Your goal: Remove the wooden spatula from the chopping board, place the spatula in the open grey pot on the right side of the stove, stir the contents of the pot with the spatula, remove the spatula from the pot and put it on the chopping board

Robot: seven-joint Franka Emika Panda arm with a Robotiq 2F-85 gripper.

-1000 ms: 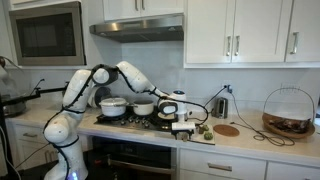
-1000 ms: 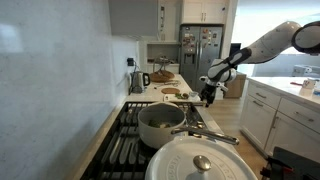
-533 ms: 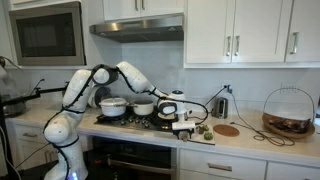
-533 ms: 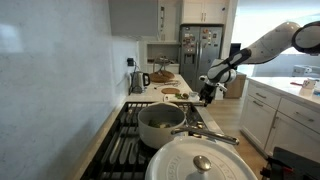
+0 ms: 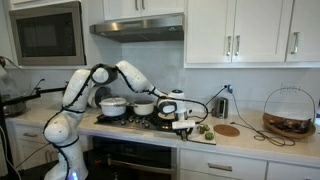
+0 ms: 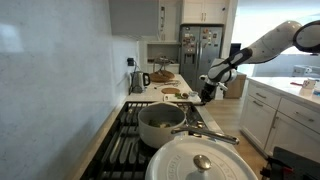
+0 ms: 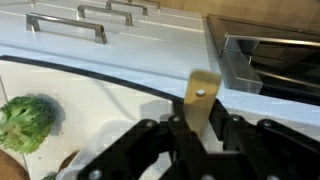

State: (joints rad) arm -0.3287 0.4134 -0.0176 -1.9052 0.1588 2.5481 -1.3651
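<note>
Gripper is closing around the wooden spatula near its holed handle end, over the chopping board. It should be light, stiff and smooth, so a firm grip seems wise.

I'm counting two pots, a silvery-white pot and the grey pot, one wooden spatula, two broccoli florets.

Even bright daylight; wrist view blurred.
</note>
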